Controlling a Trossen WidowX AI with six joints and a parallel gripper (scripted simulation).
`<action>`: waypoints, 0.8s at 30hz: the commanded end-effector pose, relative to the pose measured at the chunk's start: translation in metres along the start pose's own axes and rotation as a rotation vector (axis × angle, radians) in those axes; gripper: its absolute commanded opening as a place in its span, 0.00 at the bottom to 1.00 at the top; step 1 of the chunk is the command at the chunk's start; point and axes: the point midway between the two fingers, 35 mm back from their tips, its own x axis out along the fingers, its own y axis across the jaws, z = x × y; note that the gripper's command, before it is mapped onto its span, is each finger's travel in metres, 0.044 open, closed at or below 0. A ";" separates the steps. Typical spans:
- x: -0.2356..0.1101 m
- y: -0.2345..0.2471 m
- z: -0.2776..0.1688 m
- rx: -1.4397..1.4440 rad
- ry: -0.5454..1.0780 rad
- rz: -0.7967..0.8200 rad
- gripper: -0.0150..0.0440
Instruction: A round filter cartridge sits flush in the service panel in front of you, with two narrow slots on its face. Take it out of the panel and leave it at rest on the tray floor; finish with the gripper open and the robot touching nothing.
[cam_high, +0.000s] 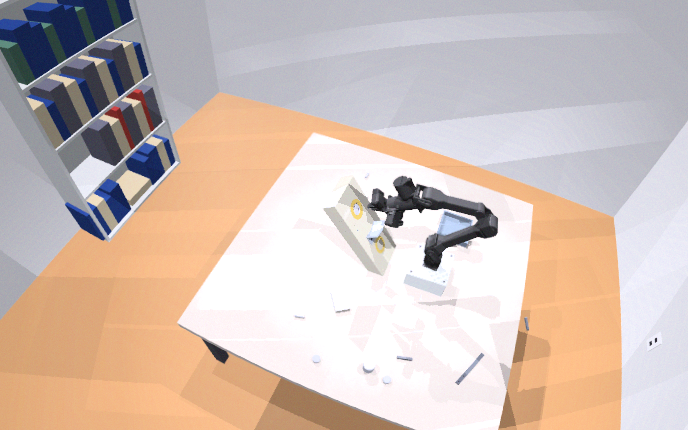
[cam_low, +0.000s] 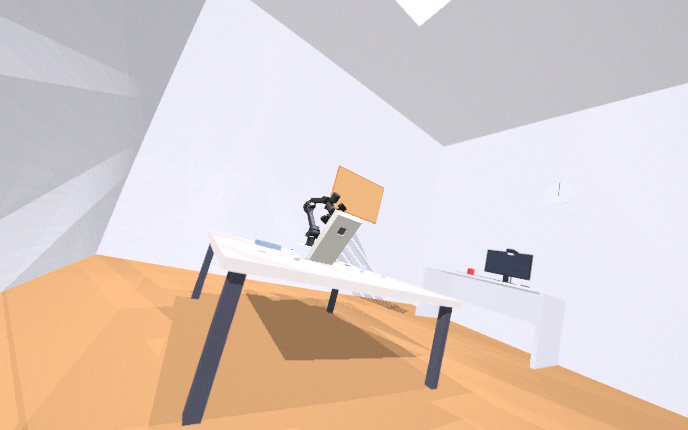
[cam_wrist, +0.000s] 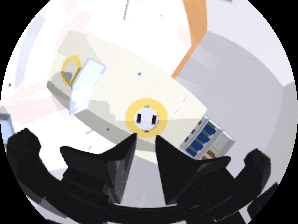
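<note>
Joints of the dark arm (cam_high: 459, 223) folded up from its pale base block (cam_high: 427, 278), elbow back over the blue-rimmed tray (cam_high: 453, 221), forearm reaching level toward the slanted service panel (cam_high: 355, 230). The gripper (cam_high: 374, 203) stood just in front of the panel's upper yellow ring, its jaws drawn narrow with nothing between them. In the wrist view the two black fingers framed the round filter cartridge (cam_wrist: 145, 119), which sat flush in the panel, white-faced inside a yellow ring, two dark slots on its face (whether the fingertips touched it I cannot tell).

The panel was a flat, matte beige slab leaning on the glossy white table (cam_high: 284, 283). A second yellow ring (cam_high: 380, 244) showed lower on the slab, with a pale bluish square patch (cam_high: 375, 230) between the two rings.
</note>
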 end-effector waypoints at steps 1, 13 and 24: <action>0.003 -0.001 0.000 -0.006 -0.004 -0.004 0.44; 0.022 -0.003 0.000 -0.006 -0.004 -0.006 0.44; 0.040 -0.003 0.000 -0.006 -0.003 -0.007 0.44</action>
